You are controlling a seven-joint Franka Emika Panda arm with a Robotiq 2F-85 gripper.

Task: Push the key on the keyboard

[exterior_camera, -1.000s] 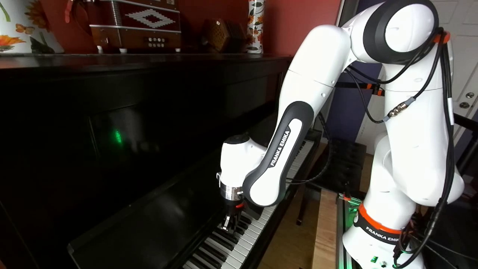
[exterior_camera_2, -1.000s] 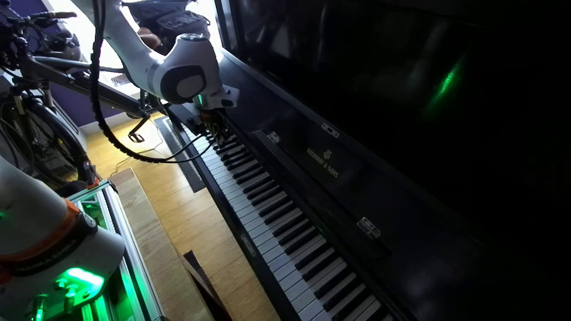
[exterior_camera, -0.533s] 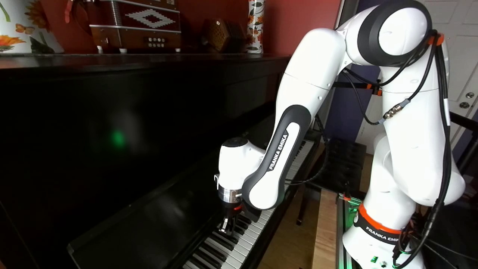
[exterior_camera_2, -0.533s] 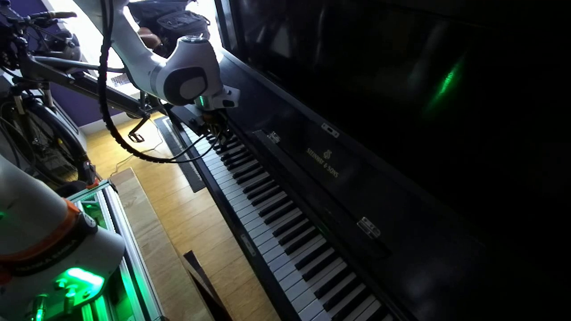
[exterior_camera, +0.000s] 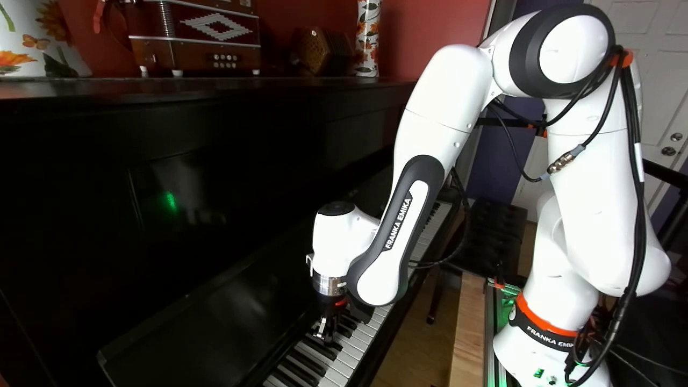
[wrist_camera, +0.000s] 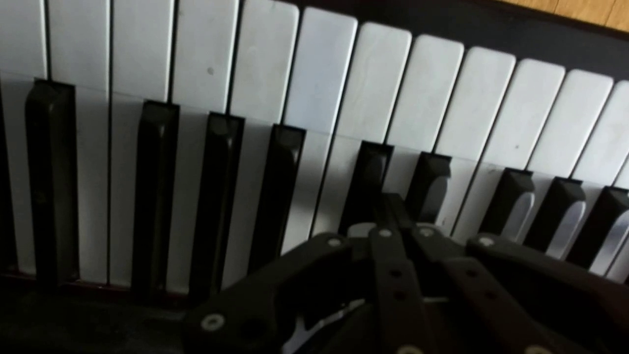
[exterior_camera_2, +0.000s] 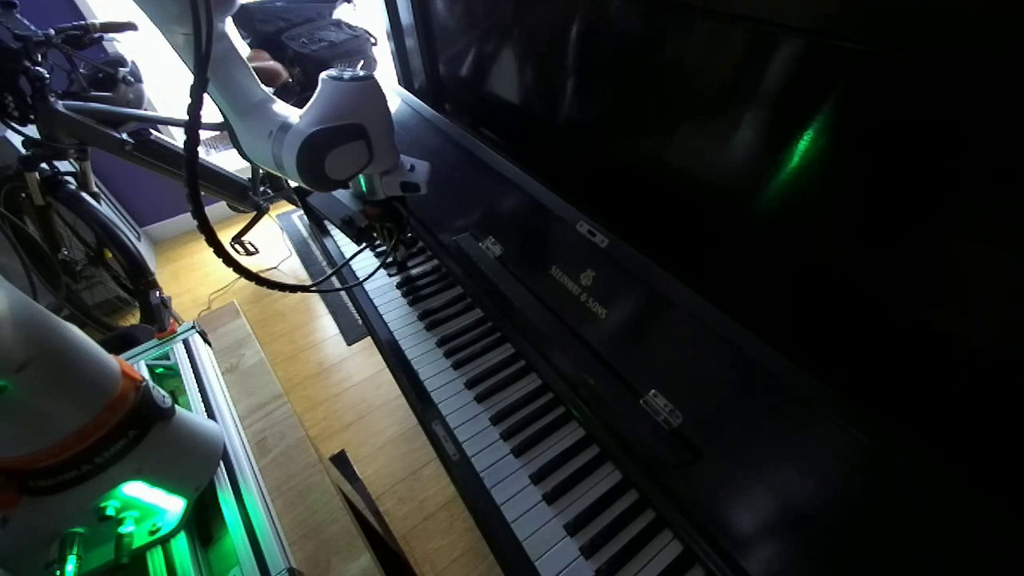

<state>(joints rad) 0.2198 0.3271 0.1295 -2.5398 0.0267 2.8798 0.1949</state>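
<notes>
I find one gripper point(wrist_camera: 394, 204), its two fingers point(wrist_camera: 387, 248) drawn together, the tips showing between two black keys point(wrist_camera: 428, 189) in the wrist view; contact I cannot confirm. It sits over the keyboard point(exterior_camera_2: 490, 392), where I count nine black keys in the wrist view plus a sliver of a tenth at its left border. Rear edge: one lettered fallboard point(exterior_camera_2: 604, 328). Front edge: one dark rail point(wrist_camera: 486, 27); beyond it, a gap over floor point(exterior_camera_2: 344, 392) reaches to one wooden board point(exterior_camera_2: 260, 416).
</notes>
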